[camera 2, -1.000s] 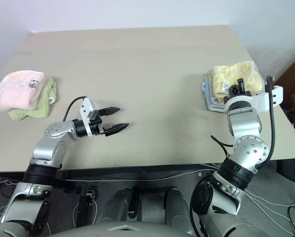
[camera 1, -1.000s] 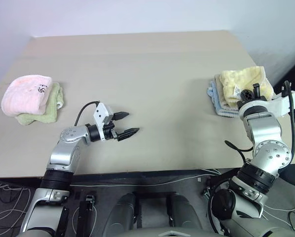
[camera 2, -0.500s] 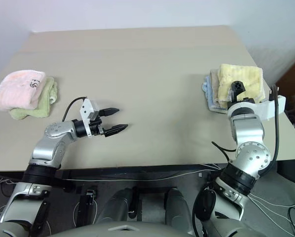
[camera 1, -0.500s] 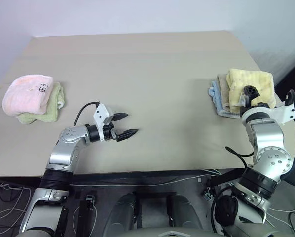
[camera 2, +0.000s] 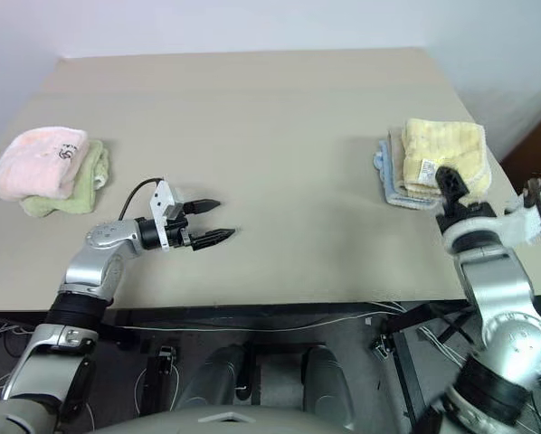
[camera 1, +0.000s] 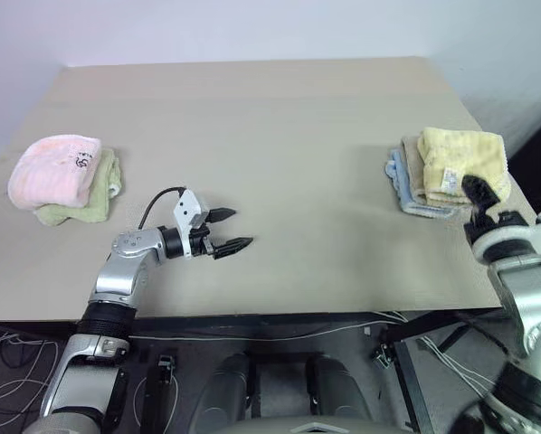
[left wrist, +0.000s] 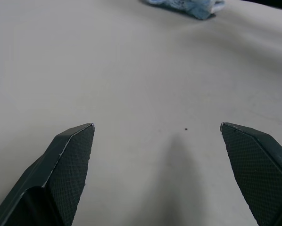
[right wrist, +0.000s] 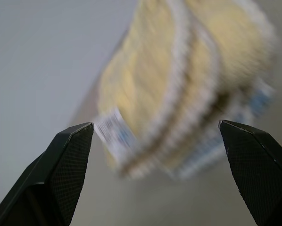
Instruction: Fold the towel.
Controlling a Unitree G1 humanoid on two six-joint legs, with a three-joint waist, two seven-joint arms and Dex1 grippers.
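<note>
Folded towel (camera 1: 460, 159) atop stack, apparently free, right pincer (camera 1: 480, 201) spread

Even, bright overhead light – soft shadows on table (camera 1: 279, 136); right wrist view motion-blurred, towel (right wrist: 178, 89) smeared.

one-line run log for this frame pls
towel: folded, atop right-hand stack, released | right gripper: open, just short of towel | left gripper: open, over bare table
</note>
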